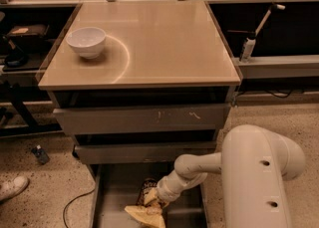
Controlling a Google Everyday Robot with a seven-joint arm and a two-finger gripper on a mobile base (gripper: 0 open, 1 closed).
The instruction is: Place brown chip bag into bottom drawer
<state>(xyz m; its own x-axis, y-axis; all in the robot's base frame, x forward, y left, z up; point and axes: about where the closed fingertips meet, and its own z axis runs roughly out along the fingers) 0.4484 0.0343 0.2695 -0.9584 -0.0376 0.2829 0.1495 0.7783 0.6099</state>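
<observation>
The bottom drawer [117,192] is pulled open below the two closed grey drawers, showing its flat grey floor. The brown chip bag [145,207] lies in it near the front middle, dark top toward the cabinet. My gripper [153,199] reaches down into the drawer from the right on a white arm and sits right at the bag's upper part, touching or holding it.
A white bowl [86,41] stands at the left of the tan cabinet top [164,43]. My white arm base [259,172] fills the lower right. A shoe [12,188] and a small bottle [40,154] are on the floor at left. Cluttered benches stand behind.
</observation>
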